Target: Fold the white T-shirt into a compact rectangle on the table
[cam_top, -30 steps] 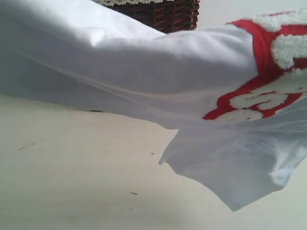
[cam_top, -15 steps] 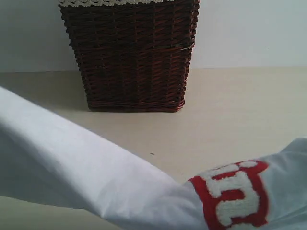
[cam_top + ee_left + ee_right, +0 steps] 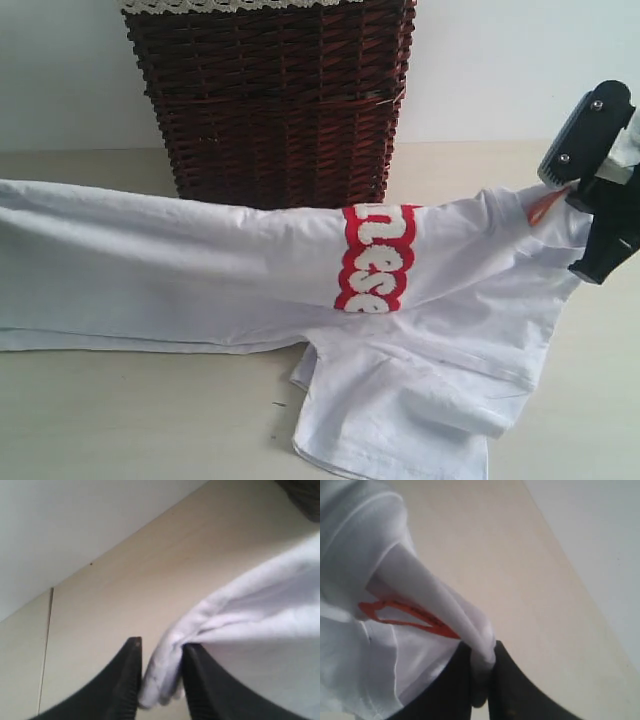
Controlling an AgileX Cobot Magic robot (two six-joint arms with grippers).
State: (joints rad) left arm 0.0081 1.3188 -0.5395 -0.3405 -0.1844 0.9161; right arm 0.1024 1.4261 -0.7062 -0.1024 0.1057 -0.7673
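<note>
White shirt [image 3: 200,260] stretched across the table [image 3: 120,420], before the basket [image 3: 270,110].
A bunched edge was seen between the narrowly parted left gripper [image 3: 162,647] fingers; a firm hold could not be confirmed. The collar was pinched by the closed right gripper [image 3: 481,652].

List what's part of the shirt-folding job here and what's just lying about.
Job:
- white T-shirt
- table
- left gripper, shirt cloth between its jaws
- right gripper, clamped on the shirt

Lying about:
- wicker basket
</note>
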